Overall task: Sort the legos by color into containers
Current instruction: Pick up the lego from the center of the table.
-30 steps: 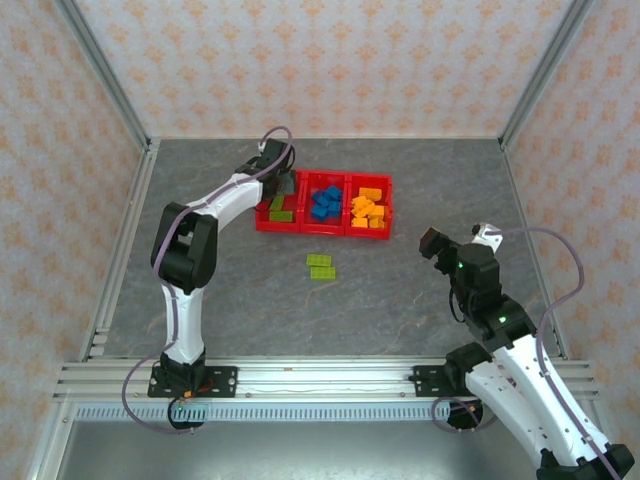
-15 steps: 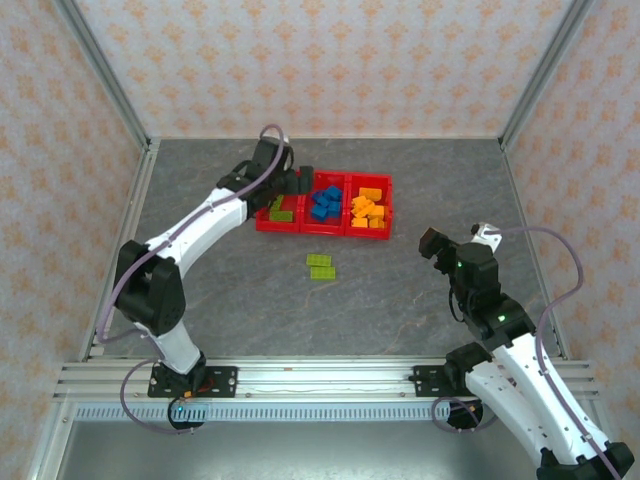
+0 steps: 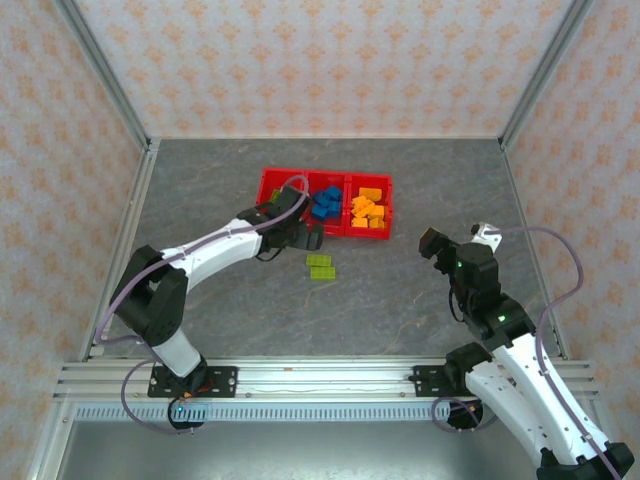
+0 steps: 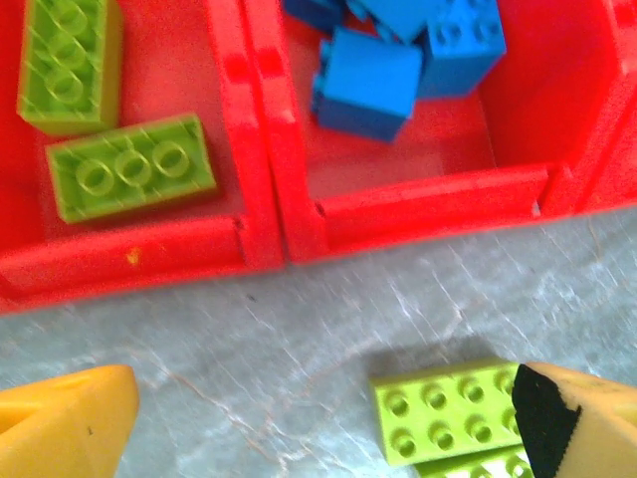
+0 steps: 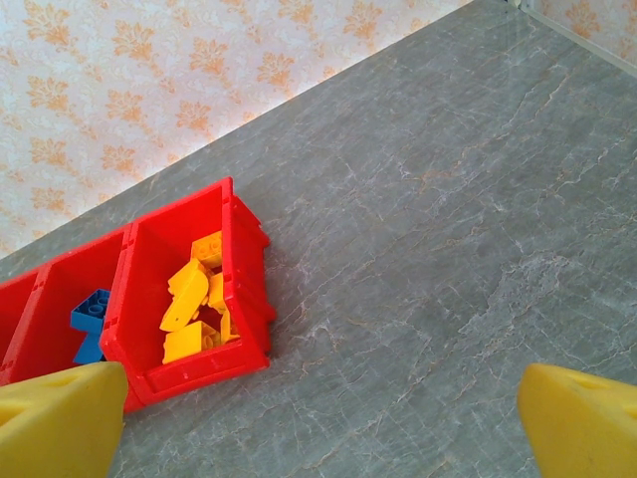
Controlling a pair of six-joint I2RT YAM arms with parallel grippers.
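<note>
reading this as nearly done. red tray (image 3: 350, 234) sits on the table (image 3: 430, 180), and each compartment is single-colour as far as i can see. right compartment (image 5: 189, 378) holds the orange-yellow bricks (image 5: 191, 304). middle compartment (image 4: 418, 199) holds the blue bricks (image 4: 370, 92). left compartment (image 4: 119, 261) has two lime green bricks (image 4: 129, 177) lying flat, studs up. the rest of that compartment is cut off in the wrist view and sits under the arm from above, so its count is unknown. left to do: two loose green bricks (image 3: 321, 266) on the table just in front of the tray, side by side and touching. those are the only bricks i see outside the tray. left gripper (image 4: 318, 423) hovers low over that spot, spread wide and empty, with the nearer loose brick beside one fingertip, not yet between the jaws. right gripper (image 5: 318, 423) is well off to the right, spread wide, holding nothing. my guess: two more picks into the left compartment finish it, and the left arm is best placed.
</note>
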